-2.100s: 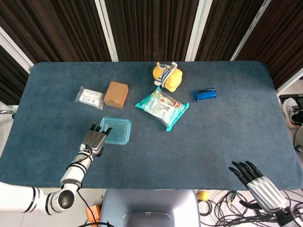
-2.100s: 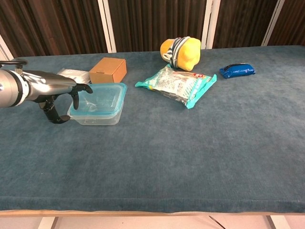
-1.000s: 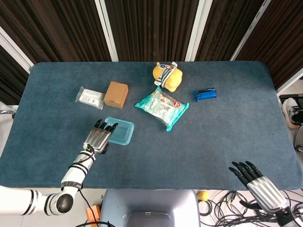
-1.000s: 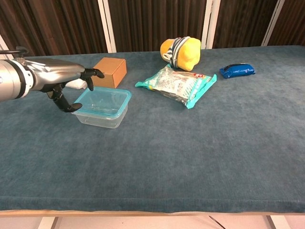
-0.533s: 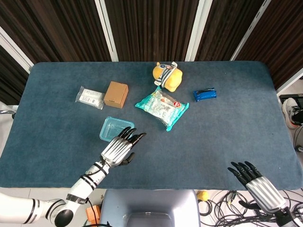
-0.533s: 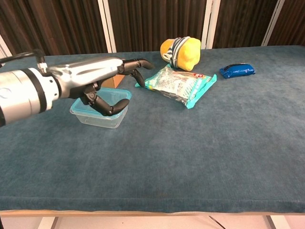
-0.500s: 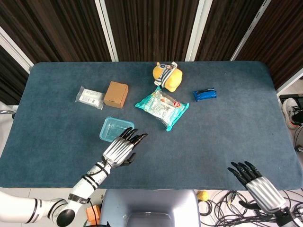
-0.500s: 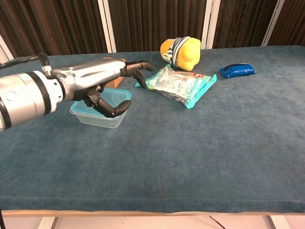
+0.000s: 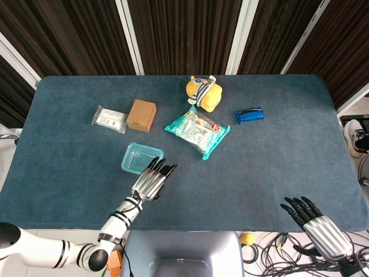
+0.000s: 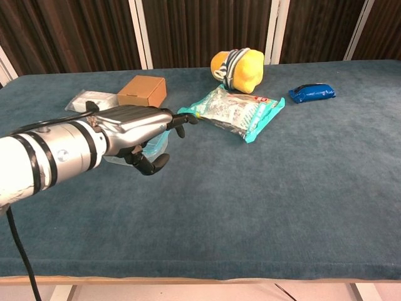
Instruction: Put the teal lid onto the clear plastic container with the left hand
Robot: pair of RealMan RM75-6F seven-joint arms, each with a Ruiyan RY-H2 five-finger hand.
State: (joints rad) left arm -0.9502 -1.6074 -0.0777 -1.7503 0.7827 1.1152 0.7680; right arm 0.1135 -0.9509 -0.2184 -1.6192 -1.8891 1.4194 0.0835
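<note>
We see the left hand (image 9: 151, 180) hovering empty, fingers (image 9: 163, 169) spread, just near and right of the clear plastic container (image 9: 140, 158), whose teal lid (image 9: 137, 154) sits on top, left of centre on the blue counter (image 9: 265, 167). The right hand (image 9: 320, 228) hangs past the counter's near right edge, fingers apart, holding nothing.

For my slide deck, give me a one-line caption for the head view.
Left hand open beside the teal-lidded clear container; right hand idle at the table's near edge.
</note>
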